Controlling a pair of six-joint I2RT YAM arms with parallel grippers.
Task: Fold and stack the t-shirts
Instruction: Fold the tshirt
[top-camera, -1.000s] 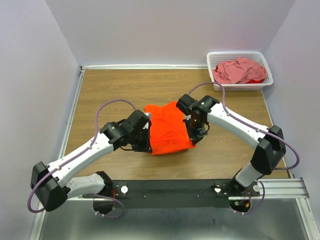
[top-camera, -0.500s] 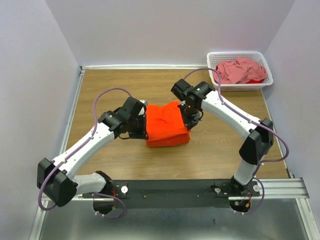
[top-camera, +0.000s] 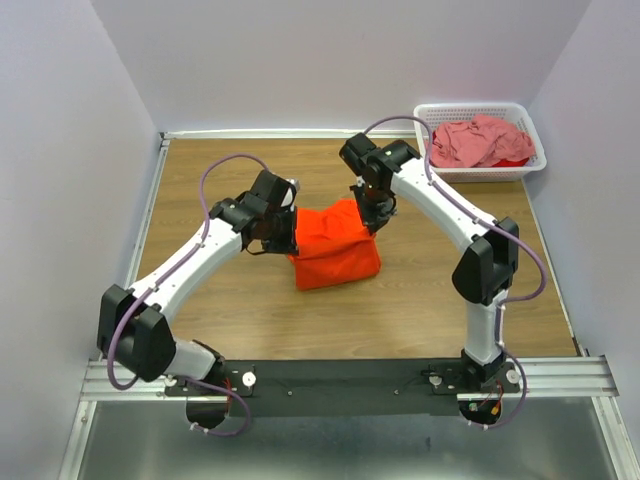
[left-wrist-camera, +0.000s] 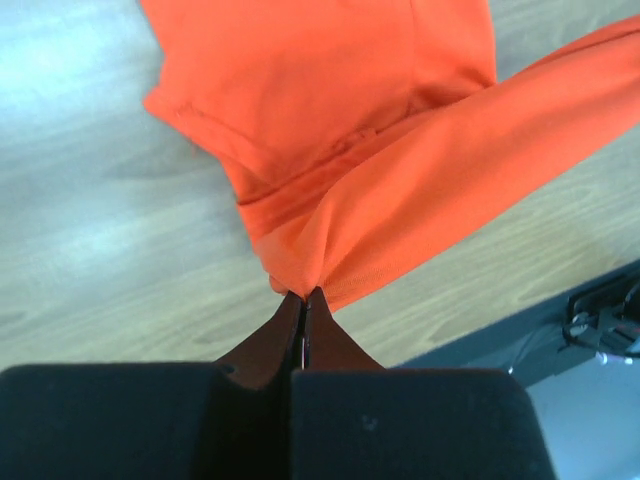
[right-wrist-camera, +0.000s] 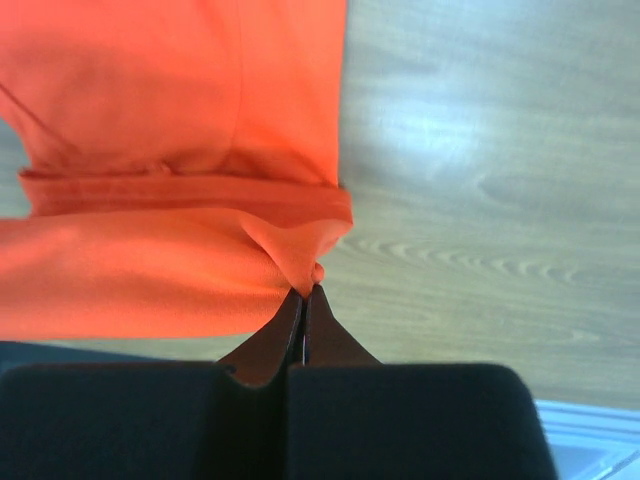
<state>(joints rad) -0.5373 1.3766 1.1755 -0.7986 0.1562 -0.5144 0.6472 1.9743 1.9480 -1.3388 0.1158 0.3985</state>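
At centre of the top view, we hold the orange shirt (top-camera: 335, 250), left gripper (left-wrist-camera: 303, 293) and right gripper (right-wrist-camera: 305, 290) each pinched on a bunched corner. We judge it light, limp and droopy; corners and hems grip best.

View from above the bench (top-camera: 250, 310). A t-shirt (top-camera: 335, 255) sits at mid-bench, caught at two corners: its near-left corner is between the left fingers (left-wrist-camera: 283, 335) and its near-right corner between the right fingers (right-wrist-camera: 283, 335). A basket (top-camera: 480, 106) stands in the far-right corner of the bench, well apart from it, with a second t-shirt (top-camera: 470, 140) inside.
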